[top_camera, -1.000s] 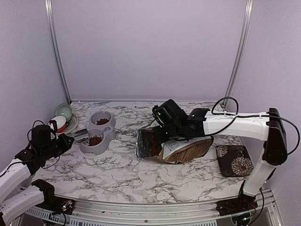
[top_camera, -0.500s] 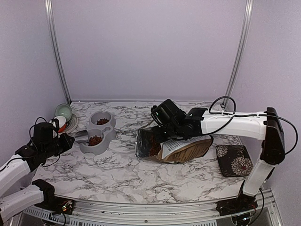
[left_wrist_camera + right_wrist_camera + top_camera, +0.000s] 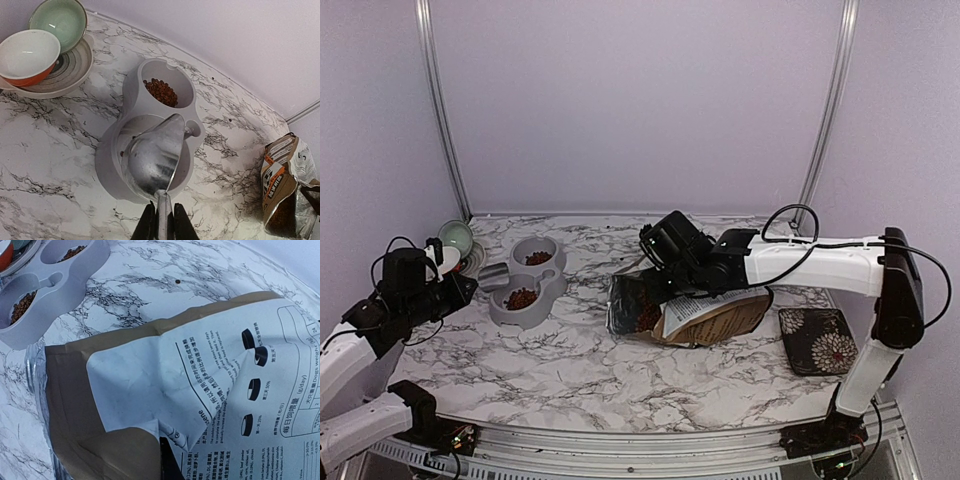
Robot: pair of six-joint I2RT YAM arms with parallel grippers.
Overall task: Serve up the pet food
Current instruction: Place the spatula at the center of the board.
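The grey double-bowl feeder (image 3: 556,284) stands at the left. Pet food (image 3: 521,298) lies in its near well and more in the far well (image 3: 161,91). My left gripper (image 3: 458,292) is shut on the handle of a metal scoop (image 3: 150,157). The scoop hangs tilted over the near well and looks empty. The brown-and-white dog-food bag (image 3: 720,318) lies open in the middle, with kibble (image 3: 645,310) at its mouth. My right gripper (image 3: 655,262) is shut on the bag's upper edge (image 3: 167,432). One dark finger (image 3: 169,462) shows beneath the paper.
A green bowl (image 3: 59,20) and an orange-and-white bowl (image 3: 27,55) sit on a striped plate (image 3: 70,70) at the far left. A dark floral pad (image 3: 818,338) lies at the right. One loose pellet (image 3: 177,281) lies on the marble behind the bag.
My left arm has lifted and drawn back a little to the left, with the scoop still over the feeder. My right arm has shifted slightly left and still holds the bag.
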